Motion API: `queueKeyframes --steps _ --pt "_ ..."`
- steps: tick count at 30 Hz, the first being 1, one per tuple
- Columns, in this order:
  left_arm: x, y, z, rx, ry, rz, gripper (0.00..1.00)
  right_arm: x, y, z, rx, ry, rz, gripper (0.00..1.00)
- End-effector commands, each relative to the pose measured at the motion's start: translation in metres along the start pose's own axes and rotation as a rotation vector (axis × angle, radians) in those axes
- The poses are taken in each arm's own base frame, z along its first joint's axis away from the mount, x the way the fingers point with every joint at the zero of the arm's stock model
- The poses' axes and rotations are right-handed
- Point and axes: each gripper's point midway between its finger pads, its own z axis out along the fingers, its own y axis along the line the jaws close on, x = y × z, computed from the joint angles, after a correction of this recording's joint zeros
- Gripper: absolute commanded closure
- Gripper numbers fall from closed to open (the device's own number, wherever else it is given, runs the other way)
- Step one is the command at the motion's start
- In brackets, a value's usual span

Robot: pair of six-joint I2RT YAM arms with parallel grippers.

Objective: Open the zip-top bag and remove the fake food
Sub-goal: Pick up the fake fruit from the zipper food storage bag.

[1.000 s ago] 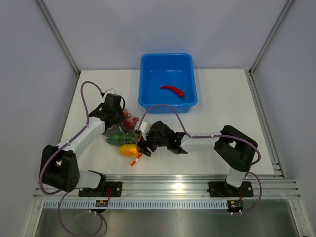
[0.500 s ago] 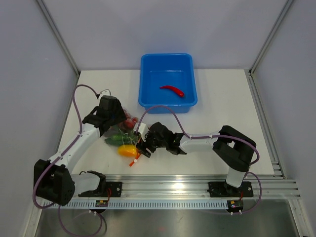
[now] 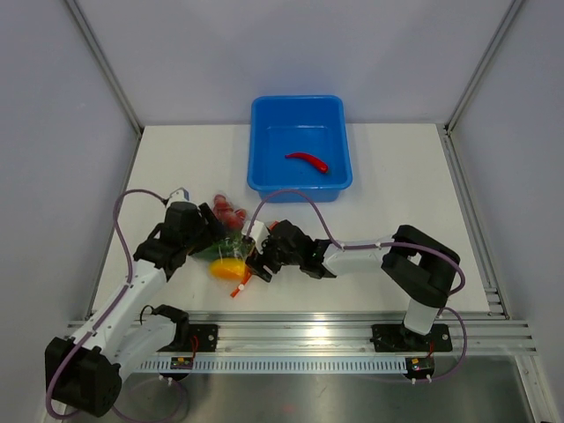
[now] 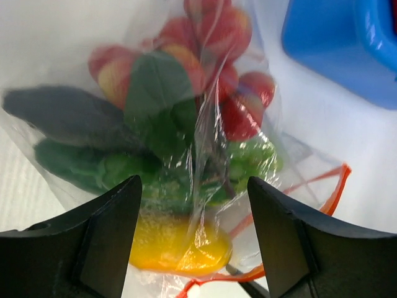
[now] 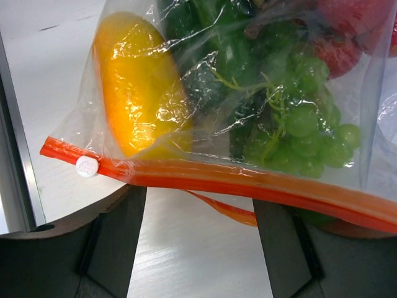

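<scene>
Zip-top bag (image 3: 220, 251): lying on the table (image 3: 397, 194) near the front edge, between the two hands. It is holding a yellow mango (image 5: 139, 93), green vegetables (image 4: 74, 167), green grapes (image 5: 298, 124) and red and yellow balls (image 4: 217, 37). Left hand (image 4: 193, 186): hovering over the bag, fingers standing wide apart, gripping nothing; right hand (image 5: 198, 198): likewise gaping wide, the orange zip strip (image 5: 248, 183) lying across its fingertips, not pinched. Red chili (image 3: 307, 161): lying in the blue tub (image 3: 297, 100) at the back, well apart from the bag.
</scene>
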Motion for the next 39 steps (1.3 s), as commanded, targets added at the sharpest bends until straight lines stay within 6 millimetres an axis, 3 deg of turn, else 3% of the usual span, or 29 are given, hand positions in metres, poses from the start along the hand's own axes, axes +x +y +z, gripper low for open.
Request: queueKeyframes --steps 1,5,8,13,18,23,26,29,30,32,39 --pt "0.02 -0.019 -0.002 0.143 0.057 -0.071 0.29 -0.038 -0.002 -0.01 0.025 -0.119 -0.05 0.24" --pt "0.028 -0.017 -0.001 0.174 0.056 -0.083 0.3 -0.053 0.005 -0.007 -0.021 -0.144 -0.049 0.24" --pt "0.03 -0.023 -0.001 0.218 0.054 -0.106 0.31 -0.053 0.007 0.0 -0.039 -0.121 -0.046 0.25" --pt "0.03 -0.015 0.006 0.186 0.034 -0.113 0.34 -0.051 0.011 0.002 -0.062 -0.119 -0.048 0.25" --pt "0.043 -0.014 0.014 0.199 0.068 -0.124 0.44 -0.051 0.011 0.002 -0.061 -0.121 -0.059 0.25" --pt "0.047 -0.011 0.009 0.208 0.072 -0.124 0.5 -0.052 0.016 0.004 -0.082 -0.119 -0.067 0.25" --pt "0.045 -0.006 0.006 0.203 0.033 -0.125 0.56 -0.051 0.018 0.006 -0.083 -0.114 -0.075 0.24" --pt "0.052 0.002 0.008 0.19 0.029 -0.132 0.73 -0.047 0.02 0.009 -0.087 -0.106 -0.087 0.24" --pt "0.056 0.003 0.008 0.197 0.042 -0.132 0.85 -0.044 0.021 0.012 -0.09 -0.096 -0.094 0.24" --pt "0.058 0.003 0.008 0.199 0.05 -0.138 0.93 -0.042 0.021 0.015 -0.086 -0.085 -0.103 0.24" --pt "0.061 0.005 0.013 0.198 0.049 -0.17 1.0 -0.038 0.035 0.024 -0.097 -0.058 -0.152 0.24"
